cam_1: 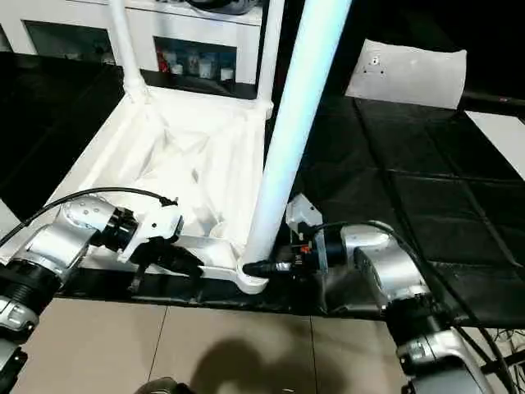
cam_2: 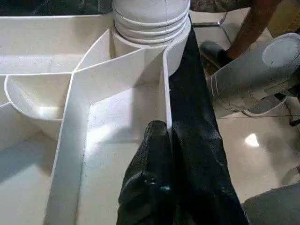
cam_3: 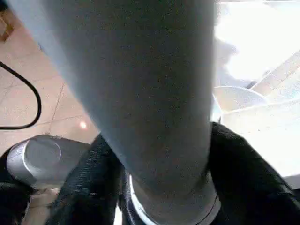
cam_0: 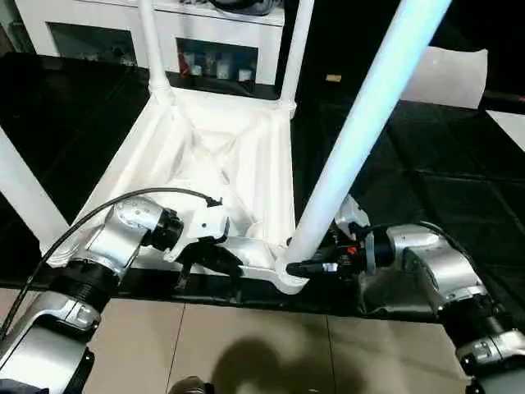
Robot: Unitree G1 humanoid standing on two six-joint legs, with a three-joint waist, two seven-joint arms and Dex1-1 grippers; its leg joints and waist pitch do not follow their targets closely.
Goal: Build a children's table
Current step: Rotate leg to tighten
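The white tabletop [cam_0: 168, 139] lies upside down on a black mat, ribs facing up. Legs stand in its two far corner sockets [cam_0: 152, 41] [cam_0: 297, 49], and another leg [cam_0: 25, 193] rises at the near left. The near right leg [cam_0: 361, 123] stands tilted in its corner socket [cam_0: 289, 277]. My right gripper [cam_0: 302, 263] is at that leg's base, with a black finger [cam_3: 243, 173] pressed against each side of it. My left gripper [cam_2: 161, 129] is shut on the thin near rim wall [cam_2: 165, 89], just left of that corner.
A white shelf unit [cam_0: 221, 33] stands behind the table. A white pillow-like block [cam_0: 447, 78] lies at the far right on the mat. Beige floor tiles [cam_0: 271, 353] run along the mat's near edge. A person's leg [cam_2: 253, 28] shows beyond the corner.
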